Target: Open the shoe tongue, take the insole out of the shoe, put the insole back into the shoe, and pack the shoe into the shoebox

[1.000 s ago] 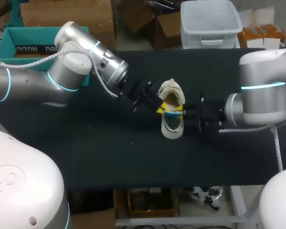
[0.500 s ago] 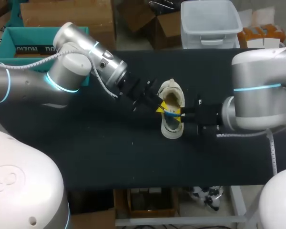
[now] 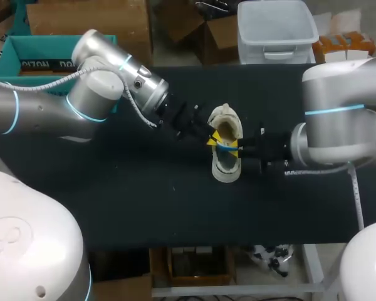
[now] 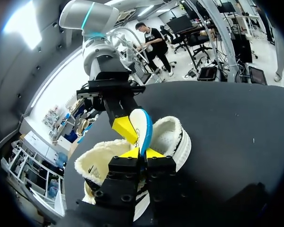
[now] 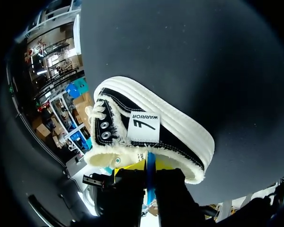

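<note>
A black tabletop fills the middle of the head view. The shoe lies at its centre, its long axis running from the top of the frame to the bottom. The insole stands on edge out of the shoe's opening, its blue rim uppermost, roughly crosswise to the shoe.

My left pincer comes in from the upper left and is clenched on the insole. In its wrist view, a yellow tip sits on each face of the sheet, low down near the shoe's collar. My right pincer comes in from the right edge of the frame and meets the insole from the opposite end, higher up the sheet. It has closed on the insole too.

So the insole lies squarely between my two pincers, each clamped across both faces, and both are about equally near. It is partly lifted but not clear of the shoe, so I judge the next pull should go along the sheet, up and away from the opening. The teal shoebox sits at the upper left of the frame, on my left arm's side.
</note>
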`<state>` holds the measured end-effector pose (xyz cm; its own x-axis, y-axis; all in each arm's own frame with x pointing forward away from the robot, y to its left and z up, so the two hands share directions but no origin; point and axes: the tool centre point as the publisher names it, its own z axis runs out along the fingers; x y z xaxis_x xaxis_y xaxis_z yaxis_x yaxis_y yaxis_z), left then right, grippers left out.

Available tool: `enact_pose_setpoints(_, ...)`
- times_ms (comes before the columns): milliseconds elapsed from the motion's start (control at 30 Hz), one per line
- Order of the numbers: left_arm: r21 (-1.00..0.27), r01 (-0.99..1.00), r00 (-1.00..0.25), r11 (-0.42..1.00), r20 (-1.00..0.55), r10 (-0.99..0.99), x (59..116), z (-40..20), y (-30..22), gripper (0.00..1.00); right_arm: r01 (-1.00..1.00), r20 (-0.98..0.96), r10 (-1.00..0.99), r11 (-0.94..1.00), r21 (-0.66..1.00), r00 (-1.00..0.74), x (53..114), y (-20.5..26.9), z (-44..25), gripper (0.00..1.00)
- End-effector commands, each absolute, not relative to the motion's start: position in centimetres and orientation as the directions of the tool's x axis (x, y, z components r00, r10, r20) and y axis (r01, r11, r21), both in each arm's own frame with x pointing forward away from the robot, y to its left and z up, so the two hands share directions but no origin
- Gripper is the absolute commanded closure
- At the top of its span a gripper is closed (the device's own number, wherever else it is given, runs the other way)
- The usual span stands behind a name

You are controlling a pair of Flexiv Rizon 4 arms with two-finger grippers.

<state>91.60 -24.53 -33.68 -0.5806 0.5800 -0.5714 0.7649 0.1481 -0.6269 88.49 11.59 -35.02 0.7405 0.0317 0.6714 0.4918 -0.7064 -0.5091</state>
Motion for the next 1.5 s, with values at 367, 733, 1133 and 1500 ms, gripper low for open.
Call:
enact_pose_setpoints(367, -0.633, 0.766, -0.563, 0.114, -0.575, 0.594, 90.7, -33.6, -25.0, 1.00, 0.484, 0.664, 0.030, -0.709, -0.513, 0.747, 89.1, 11.5, -35.6, 1.00)
enact_pose_setpoints(733, -0.630, 0.768, -0.563, 0.119, -0.573, 0.596, 90.8, -33.9, -25.4, 1.00, 0.456, 0.661, 0.024, -0.743, -0.490, 0.750, 87.1, 12.1, -34.5, 0.65)
enact_pose_setpoints(1133, -0.638, 0.758, -0.580, 0.135, -0.565, 0.586, 91.0, -34.0, -25.1, 1.00, 0.455, 0.665, 0.029, -0.752, -0.478, 0.746, 86.9, 11.9, -34.7, 1.00)
enact_pose_setpoints(1500, -0.672, 0.727, -0.605, 0.142, -0.530, 0.594, 90.1, -31.0, -23.1, 0.00, 0.451, 0.661, 0.062, -0.778, -0.438, 0.748, 87.7, 11.5, -36.0, 1.00)
